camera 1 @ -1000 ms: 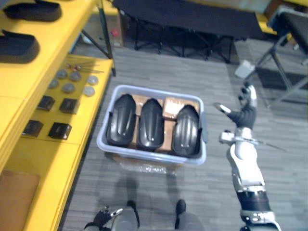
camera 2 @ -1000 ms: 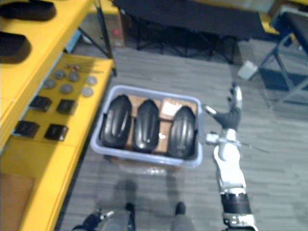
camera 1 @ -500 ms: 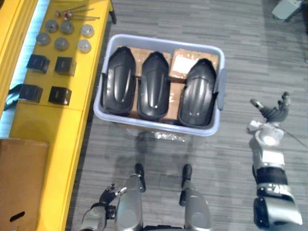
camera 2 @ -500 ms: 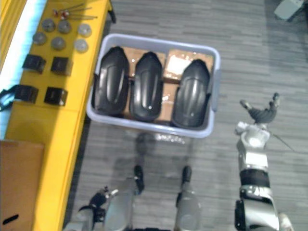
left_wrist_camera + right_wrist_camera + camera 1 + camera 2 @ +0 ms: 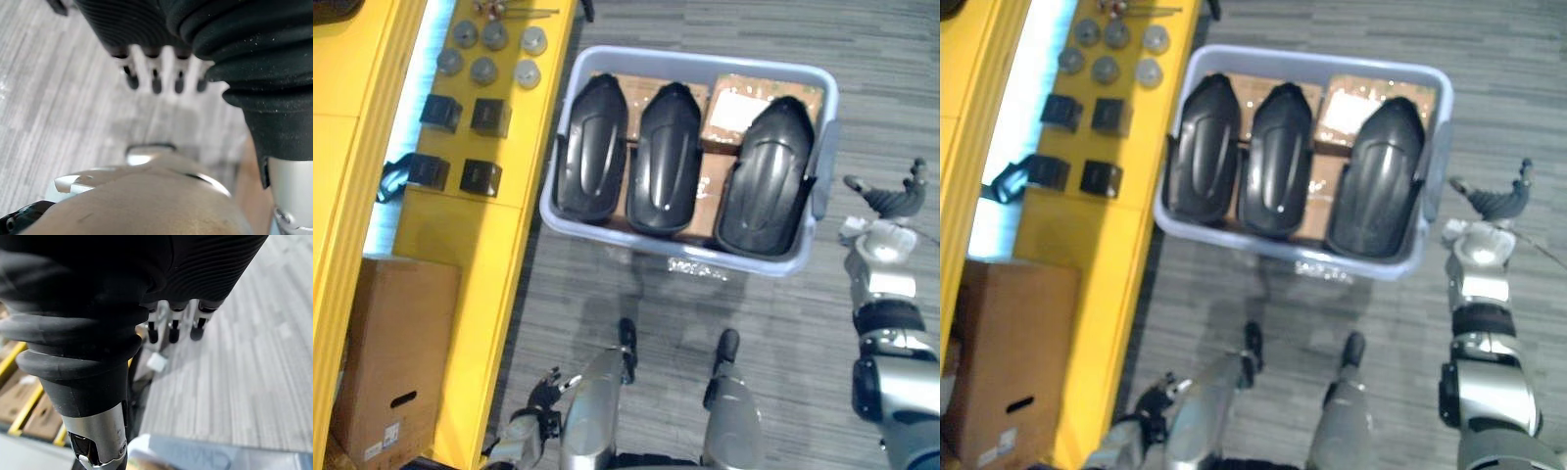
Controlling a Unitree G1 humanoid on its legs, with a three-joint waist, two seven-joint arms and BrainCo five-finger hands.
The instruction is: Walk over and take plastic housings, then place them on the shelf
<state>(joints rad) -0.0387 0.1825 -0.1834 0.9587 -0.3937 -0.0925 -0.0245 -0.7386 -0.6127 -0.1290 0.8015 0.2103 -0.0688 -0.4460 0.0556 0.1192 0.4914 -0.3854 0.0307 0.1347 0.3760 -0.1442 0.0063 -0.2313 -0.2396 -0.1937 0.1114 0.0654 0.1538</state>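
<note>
Nearby, the left hand (image 5: 155, 78) is hanging low with loose fingers, holding nothing. The right hand (image 5: 891, 203) is floating just beside the bin (image 5: 700, 262), fingers spread and empty too. Three black plastic housings (image 5: 668, 147) are lying side by side inside the bin on brown boxes (image 5: 744, 98). A yellow shelf (image 5: 460, 235) is standing at the left.

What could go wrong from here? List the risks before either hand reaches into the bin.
1. The three housings lie packed side by side in the bin; lifting one may drag its neighbour.
2. The open right hand hangs close beside the bin's right handle and could bump it.
3. The yellow shelf carries small black boxes and grey discs; a housing set there might knock them.
</note>
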